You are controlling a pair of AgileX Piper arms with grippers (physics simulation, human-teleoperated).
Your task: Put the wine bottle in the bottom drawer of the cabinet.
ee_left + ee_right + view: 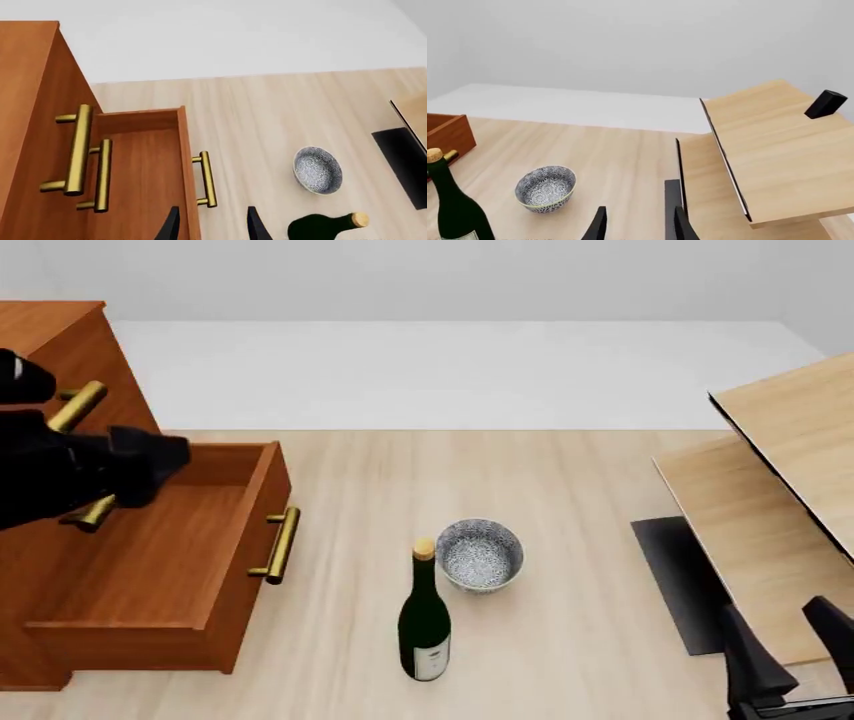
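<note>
Dark green glass, gold foil on top and a white paper label low down: the tall slim wine bottle (424, 625) stands upright on the pale wooden table (561, 490), near the middle of the front view and free of both my pincers. Just beside it, at about one o'clock from its neck, sits the speckled grey bowl (479, 554); I cannot tell whether the two touch.

At nine o'clock from the bottle stands the large reddish-brown wooden cabinet (54, 340). Its bottom drawer (147, 560) is pulled out, wide and shallow, with the brass bar handle (279, 544) on its front facing the bottle.

My left gripper (212, 225) hangs above the drawer's front edge, its two dark fingers spread apart with nothing between them; in the front view that arm is a black mass over the cabinet at nine o'clock. My right gripper (637, 225) waits well apart at four o'clock, fingers likewise parted and empty, near the pale light-wood slanted furniture (787, 440) and the black mat (681, 580) beneath it.

The bottle shows in both wrist views as well.
</note>
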